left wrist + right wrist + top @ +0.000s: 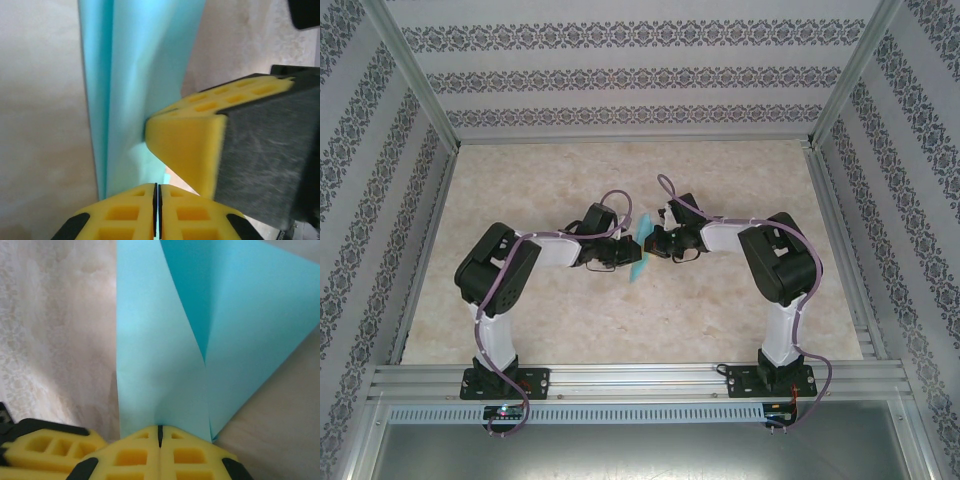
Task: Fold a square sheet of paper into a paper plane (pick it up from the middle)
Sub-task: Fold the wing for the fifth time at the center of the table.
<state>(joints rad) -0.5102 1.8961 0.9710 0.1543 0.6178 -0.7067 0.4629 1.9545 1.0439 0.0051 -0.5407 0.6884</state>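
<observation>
The turquoise sheet of paper (641,250) is folded into a narrow paper plane shape and lies on the table between my two grippers. My left gripper (628,252) comes in from the left. In the left wrist view its yellow jaws (157,186) are slightly open at the lower edge of the paper (135,75). My right gripper (653,243) comes in from the right. In the right wrist view it (160,428) is shut on the paper (160,365), where a long crease and an angled flap show. The right fingers (190,145) press the paper just above the left jaws.
The beige marbled tabletop (620,310) lies below the paper. Patterned walls (620,70) and metal frame rails (630,378) enclose it. Both arms bend inward, elbows out to the sides (495,265) (780,262). The left fingers (45,445) sit close beside the right jaws.
</observation>
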